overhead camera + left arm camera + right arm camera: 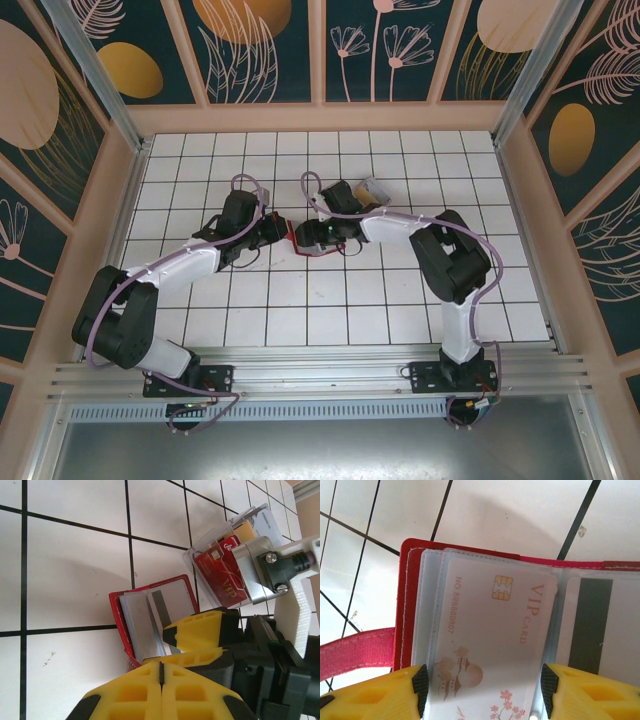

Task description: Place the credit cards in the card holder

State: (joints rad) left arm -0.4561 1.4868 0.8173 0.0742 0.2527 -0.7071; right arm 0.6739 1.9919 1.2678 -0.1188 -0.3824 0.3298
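Note:
The red card holder (404, 605) lies open on the white tiles, its clear sleeves facing up. A pale VIP credit card (485, 630) with pink flowers sits partly inside a sleeve, and my right gripper (482, 692) is part open over its two long edges. Another card with a dark stripe (587, 625) fills the neighbouring sleeve. The holder's red snap tab (355, 652) stretches off to the left. My left gripper (161, 669) is shut at the card holder's (116, 615) near edge, with a thin dark strip in its seam. From above, both grippers (277, 232) (305, 240) meet over the holder (291, 233).
A clear plastic box (210, 545) stands just beyond the holder, holding a red VIP card (222, 577) and a yellowish one (245, 530). It also appears in the top view (373, 188). A peach wall rims the tiled table (330, 300).

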